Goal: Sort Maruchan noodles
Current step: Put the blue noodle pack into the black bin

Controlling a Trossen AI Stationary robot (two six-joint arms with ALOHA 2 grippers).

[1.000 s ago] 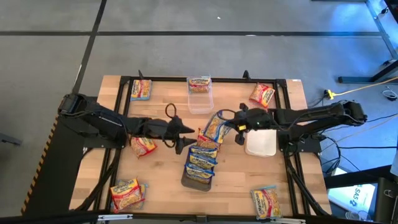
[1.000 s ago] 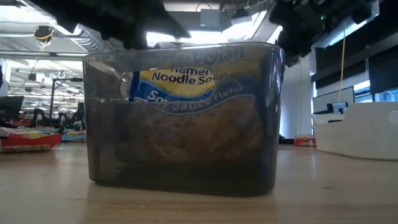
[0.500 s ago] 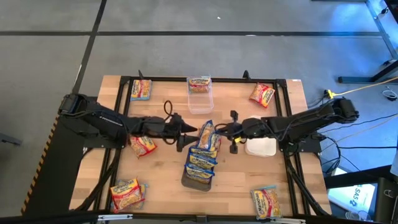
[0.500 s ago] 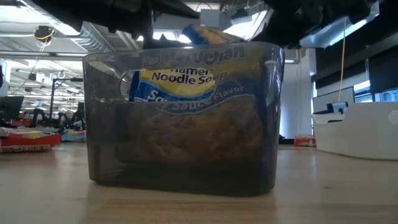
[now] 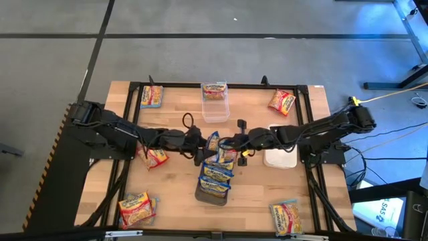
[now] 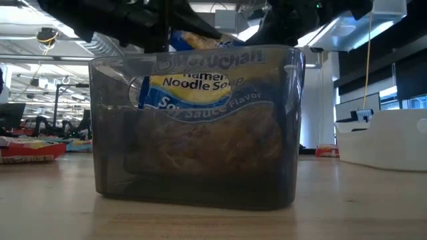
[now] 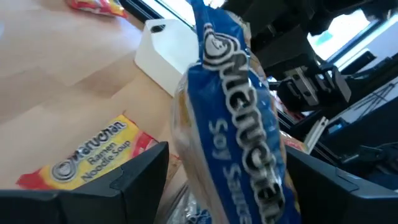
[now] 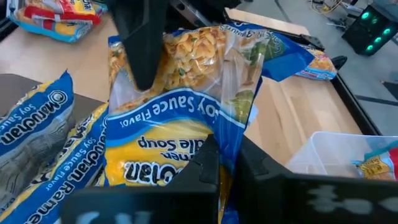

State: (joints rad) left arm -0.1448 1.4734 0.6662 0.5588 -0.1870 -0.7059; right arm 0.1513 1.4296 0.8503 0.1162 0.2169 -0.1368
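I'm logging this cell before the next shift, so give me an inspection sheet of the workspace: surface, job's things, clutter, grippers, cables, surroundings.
Surface: wooden table in a black frame.
Job's things: blue soy sauce packet held upright over the dark grey tray, which already holds blue packets; red packets lie near the corners; one packet sits in the clear tub.
Clutter: white tray, apparently empty.
Grippers: right gripper shut on the blue soy sauce packet; left gripper open, its fingers either side of that packet.
Cables: yellow cable on the floor, right of the table.
Surroundings: grey floor; lab benches behind.
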